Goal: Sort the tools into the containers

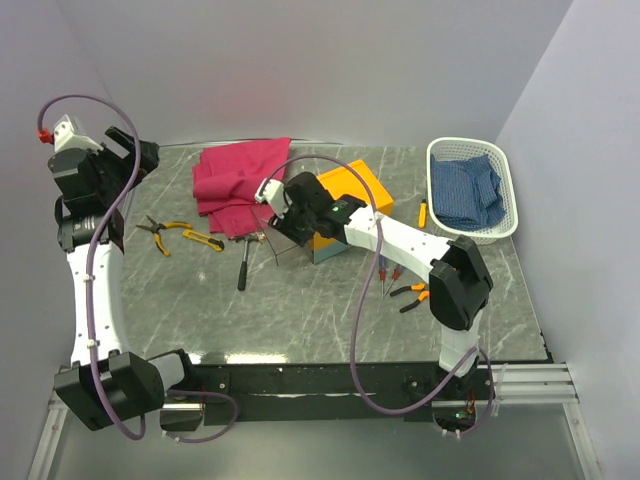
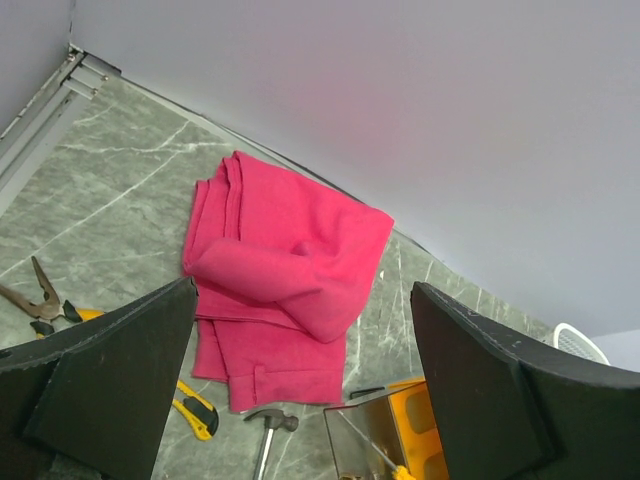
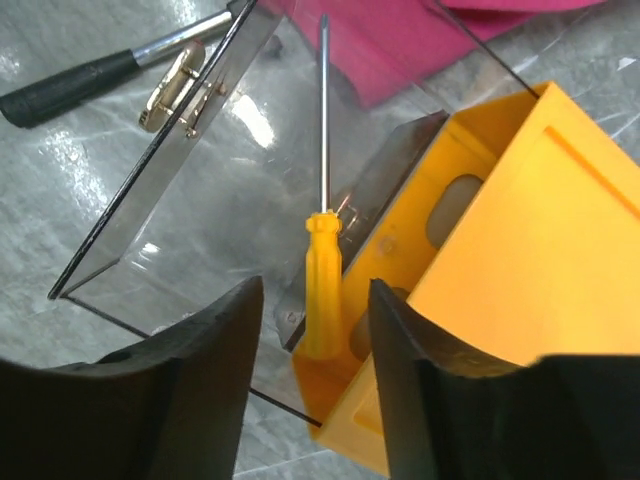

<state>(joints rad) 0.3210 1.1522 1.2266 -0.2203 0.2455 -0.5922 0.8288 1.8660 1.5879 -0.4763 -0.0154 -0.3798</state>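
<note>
The orange-yellow toolbox [image 1: 352, 190] stands mid-table with its clear lid [image 3: 170, 170] open. My right gripper [image 1: 288, 228] hovers over its open end, jaws open. A yellow-handled screwdriver [image 3: 322, 270] lies in the box between my fingers [image 3: 215, 340], touching neither. My left gripper [image 1: 140, 160] is raised at the far left, open and empty [image 2: 302, 295]. On the table lie a hammer [image 1: 244, 264], yellow-black pliers [image 1: 160, 230], red-handled screwdrivers [image 1: 385, 275], orange-black pliers [image 1: 412, 293] and a small yellow screwdriver [image 1: 422, 212]. The white lattice basket [image 1: 508, 215] stands at the back right.
A magenta cloth [image 1: 240, 180] lies behind the hammer, left of the toolbox. A blue checked cloth [image 1: 465, 190] fills the basket. A yellow-black utility knife [image 1: 203, 238] lies beside the pliers. Walls close in the left, back and right sides.
</note>
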